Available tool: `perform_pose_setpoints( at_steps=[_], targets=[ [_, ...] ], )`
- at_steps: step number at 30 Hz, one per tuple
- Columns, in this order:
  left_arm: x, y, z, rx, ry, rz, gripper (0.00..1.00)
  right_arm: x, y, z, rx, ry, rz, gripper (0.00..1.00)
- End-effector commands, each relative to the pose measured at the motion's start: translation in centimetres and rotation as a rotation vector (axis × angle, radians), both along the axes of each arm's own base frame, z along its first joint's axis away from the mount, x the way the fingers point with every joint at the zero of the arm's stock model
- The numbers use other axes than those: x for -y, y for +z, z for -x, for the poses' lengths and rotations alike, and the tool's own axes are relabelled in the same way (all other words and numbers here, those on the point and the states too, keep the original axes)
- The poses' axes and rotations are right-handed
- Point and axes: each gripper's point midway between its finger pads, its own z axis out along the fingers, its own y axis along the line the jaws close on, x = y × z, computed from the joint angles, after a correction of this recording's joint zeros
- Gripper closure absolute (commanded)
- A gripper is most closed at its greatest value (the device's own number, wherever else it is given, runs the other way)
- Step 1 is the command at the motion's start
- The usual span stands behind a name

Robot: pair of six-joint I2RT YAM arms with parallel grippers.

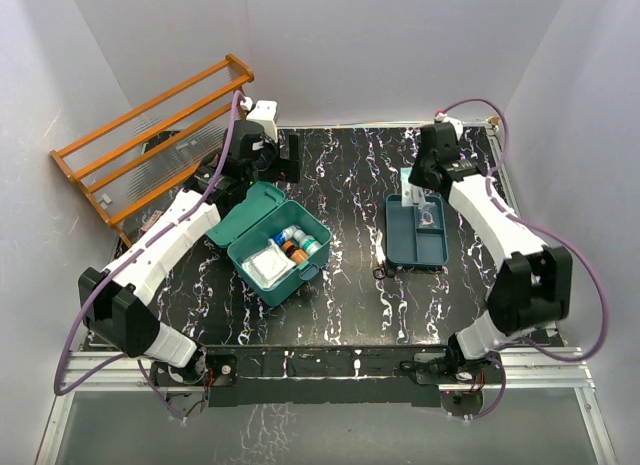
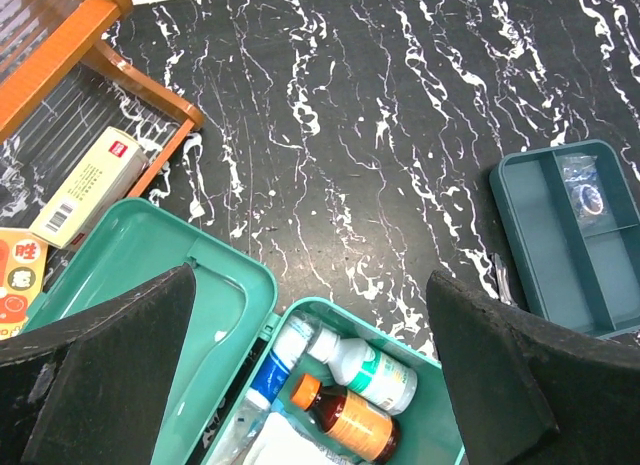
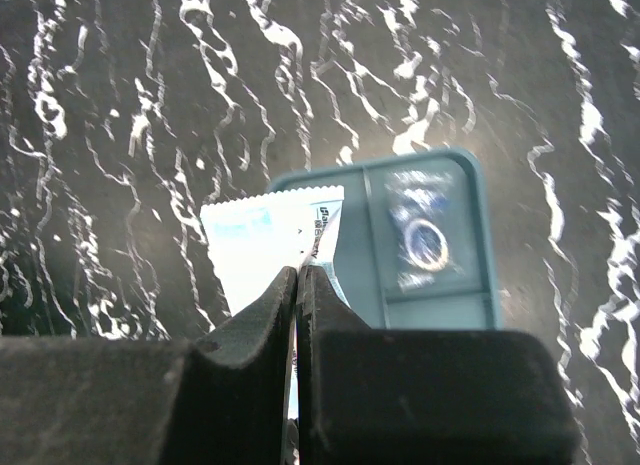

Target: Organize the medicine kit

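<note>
Top view is bright and even, the light coming from above and bouncing off the white walls; shadows under the arms stay soft; the black marbled table gives only a mild sheen. Left wrist view is crisp; a pale glare streak sits inside the medicine kit lid (glossy plastic, figures). Right wrist view is the rough one; the tray and white sachet look smeary and out of focus; a warm glare patch shows on the table just past the tray; corners go dim.

The medicine kit is cut off below; the packet is blurred.
</note>
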Motion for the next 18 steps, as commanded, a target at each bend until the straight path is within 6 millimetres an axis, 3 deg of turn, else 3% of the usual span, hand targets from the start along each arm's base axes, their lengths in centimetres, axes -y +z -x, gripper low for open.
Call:
perform_pose_setpoints(
  at_steps=[1,5,8,13,18],
  targets=[
    [-1.2,2.0,1.1,0.055,0.019,-0.007,0.01,2.8,0.1,5.0,-0.058,-0.090,0.058,1.00],
    [-1.5,1.9,1.5,0.056,0.022,-0.007,0.01,3.9,-2.1,8.9,-0.162,-0.132,0.078,1.00],
    [-1.4,1.1,1.7,0.036,0.017,-0.002,0.01,4.2,-3.8,10.3,-0.205,-0.141,0.085,1.00],
    [-1.5,2.0,2.6,0.048,0.010,0.031,0.01,4.5,-6.4,10.5,-0.278,-0.111,0.133,1.00],
    [-1.5,2.3,2.8,0.051,0.007,0.040,0.01,5.1,-8.6,9.4,-0.348,-0.071,0.212,1.00]
  ],
)
